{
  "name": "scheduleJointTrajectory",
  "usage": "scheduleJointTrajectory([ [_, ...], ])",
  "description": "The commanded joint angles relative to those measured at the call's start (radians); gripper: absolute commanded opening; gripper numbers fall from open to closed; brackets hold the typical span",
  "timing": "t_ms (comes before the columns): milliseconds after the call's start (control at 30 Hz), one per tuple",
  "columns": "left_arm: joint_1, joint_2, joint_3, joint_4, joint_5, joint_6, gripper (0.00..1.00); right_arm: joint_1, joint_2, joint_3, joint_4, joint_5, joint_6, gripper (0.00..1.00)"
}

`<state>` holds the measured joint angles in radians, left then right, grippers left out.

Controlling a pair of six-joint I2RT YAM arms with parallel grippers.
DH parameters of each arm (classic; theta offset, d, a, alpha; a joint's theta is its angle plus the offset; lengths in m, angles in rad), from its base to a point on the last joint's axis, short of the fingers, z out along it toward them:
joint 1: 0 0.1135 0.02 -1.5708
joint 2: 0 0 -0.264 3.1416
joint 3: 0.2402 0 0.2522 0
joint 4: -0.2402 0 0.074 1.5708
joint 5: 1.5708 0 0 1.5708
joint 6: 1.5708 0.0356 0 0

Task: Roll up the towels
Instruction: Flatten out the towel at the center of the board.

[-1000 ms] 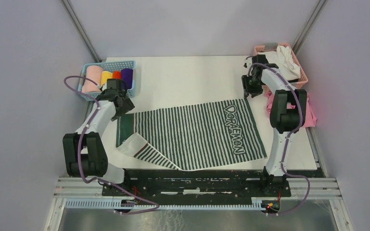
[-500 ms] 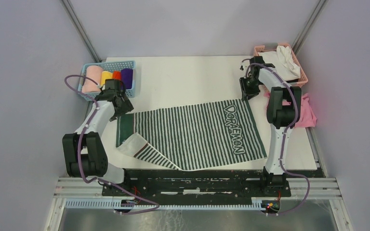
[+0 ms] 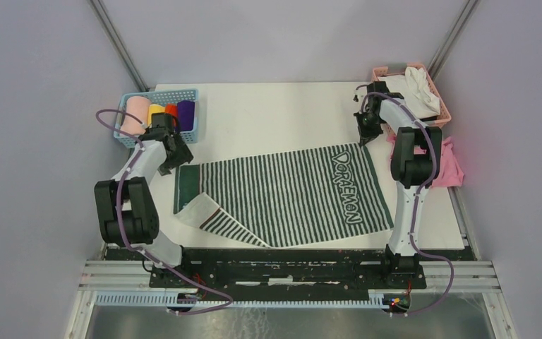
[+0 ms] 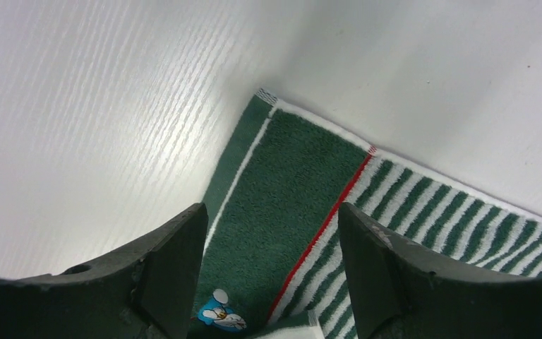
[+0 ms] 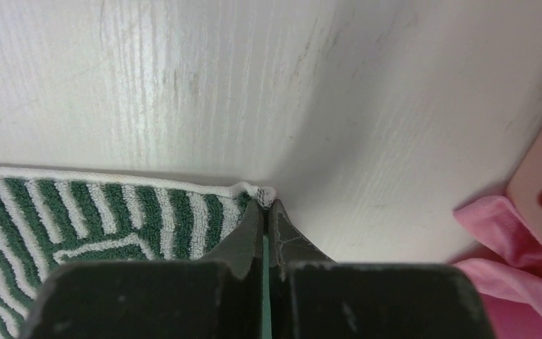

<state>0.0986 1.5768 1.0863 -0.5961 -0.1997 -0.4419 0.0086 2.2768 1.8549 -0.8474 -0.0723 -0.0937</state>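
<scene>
On table (image 3: pixel 268 113), right jaws pinch towel (image 3: pixel 289 198) corner.

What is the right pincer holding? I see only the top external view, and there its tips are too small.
Observer: In the right wrist view the right pincer is shut on the far right corner of the striped towel; the white hem bunches at its tips.
Operator: And the left pincer?
Observer: The left pincer is open over the towel's solid green end, gripping nothing.
Operator: Any mark there?
Observer: A small blue and white figure near a red line.
</scene>
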Motion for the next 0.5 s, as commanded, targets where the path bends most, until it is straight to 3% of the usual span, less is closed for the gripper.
scheduleJointTrajectory([
  [0, 0.014, 0.068, 0.09, 0.037, -0.008, 0.076, 0.72, -0.005, -0.061, -0.026, 0.095, 0.078, -0.006, 0.01],
  [100, 0.016, 0.133, 0.12, 0.029, 0.012, 0.098, 0.65, 0.003, -0.085, -0.064, 0.135, 0.072, -0.011, 0.01],
  [467, 0.052, 0.263, 0.146, 0.051, 0.039, 0.13, 0.57, 0.005, -0.044, -0.069, 0.135, 0.048, -0.02, 0.02],
])
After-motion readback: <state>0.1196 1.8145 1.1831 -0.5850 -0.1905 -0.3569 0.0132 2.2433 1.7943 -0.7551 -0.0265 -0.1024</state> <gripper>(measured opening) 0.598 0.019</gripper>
